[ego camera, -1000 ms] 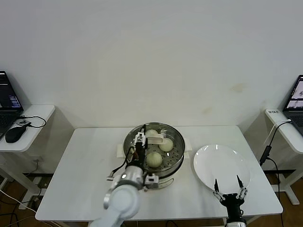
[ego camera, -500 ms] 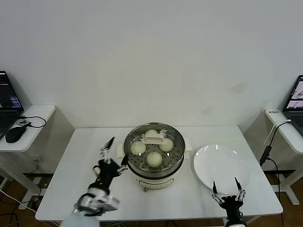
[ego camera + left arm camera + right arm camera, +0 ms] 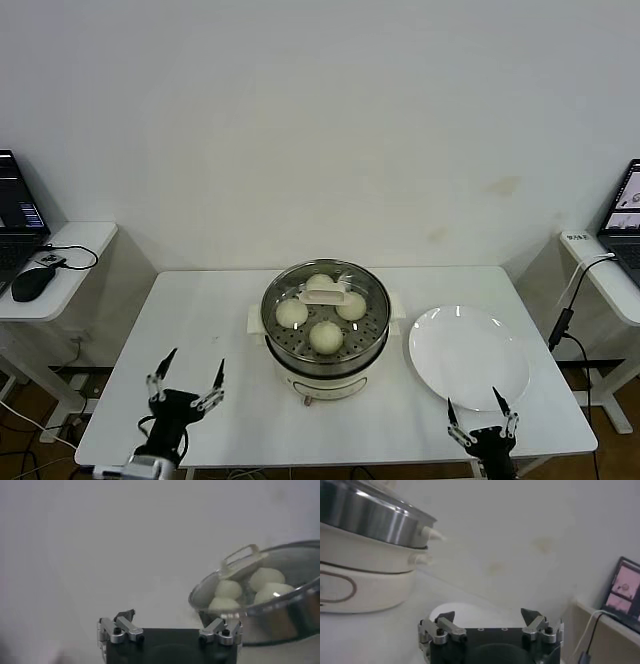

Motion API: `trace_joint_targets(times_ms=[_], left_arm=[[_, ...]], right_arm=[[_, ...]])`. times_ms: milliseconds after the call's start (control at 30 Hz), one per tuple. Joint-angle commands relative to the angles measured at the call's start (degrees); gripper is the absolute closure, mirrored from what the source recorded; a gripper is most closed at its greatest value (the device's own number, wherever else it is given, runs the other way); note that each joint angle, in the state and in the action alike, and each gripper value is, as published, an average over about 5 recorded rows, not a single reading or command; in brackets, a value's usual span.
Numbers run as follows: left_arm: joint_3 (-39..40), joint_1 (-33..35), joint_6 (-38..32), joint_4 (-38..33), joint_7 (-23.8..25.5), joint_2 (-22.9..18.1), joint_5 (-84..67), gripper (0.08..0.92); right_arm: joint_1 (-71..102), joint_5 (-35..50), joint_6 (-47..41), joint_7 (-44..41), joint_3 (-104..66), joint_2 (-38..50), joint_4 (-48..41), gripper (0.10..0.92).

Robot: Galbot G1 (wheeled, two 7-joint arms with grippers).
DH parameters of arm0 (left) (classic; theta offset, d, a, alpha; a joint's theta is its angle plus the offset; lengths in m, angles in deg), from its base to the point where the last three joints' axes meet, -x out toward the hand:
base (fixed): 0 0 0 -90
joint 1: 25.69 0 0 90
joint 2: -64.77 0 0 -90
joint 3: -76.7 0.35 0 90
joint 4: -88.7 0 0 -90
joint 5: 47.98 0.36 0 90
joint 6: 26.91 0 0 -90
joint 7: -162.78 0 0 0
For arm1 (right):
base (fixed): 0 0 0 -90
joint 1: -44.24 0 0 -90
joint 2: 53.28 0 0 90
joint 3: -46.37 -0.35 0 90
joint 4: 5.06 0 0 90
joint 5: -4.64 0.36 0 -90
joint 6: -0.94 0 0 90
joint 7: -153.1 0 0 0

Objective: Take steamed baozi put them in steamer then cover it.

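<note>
Left gripper [image 3: 186, 387] at near-left table edge, jaws spread, holding nothing. Right gripper [image 3: 481, 421] near-right, just short of the plate [image 3: 470, 352], also spread and empty. Farther back, centre: steamer [image 3: 325, 330] holds the four baozi [image 3: 325, 336], cover [image 3: 326, 296] seated on top. Task looks complete; nothing left.

My right gripper [image 3: 489, 617] low over the white table [image 3: 375, 635], its two fingers spread wide and empty, a white plate [image 3: 470, 614] just beyond them, the steamer [image 3: 367, 560] to one side, steel pot on cream base, a laptop [image 3: 623, 592] lit far off
</note>
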Motion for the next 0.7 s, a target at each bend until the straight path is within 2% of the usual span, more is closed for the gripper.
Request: trace_joint_targets(times_ms=[33,433,700], left_arm=[[-4.79,6.2,-10.62,6.91,-1.38,-1.15,-15.38,0.177],[-5.58,5.75,-10.15,7.63,0.05,-1.51,-13.63,0.177],[-5.71,5.81,-7.07,6.84,1.11,-1.51,-15.11,0.177]], right_arm=[[2.11,5.33,-1.24,-1.43,1.55,1.95,1.29,0.203],[1.43,10.45,-3.37,-1.83,4.08,0.98,2.29,0.202],[3.1,11.98,-3.6,-1.76,4.97,1.06,4.76,0.203]])
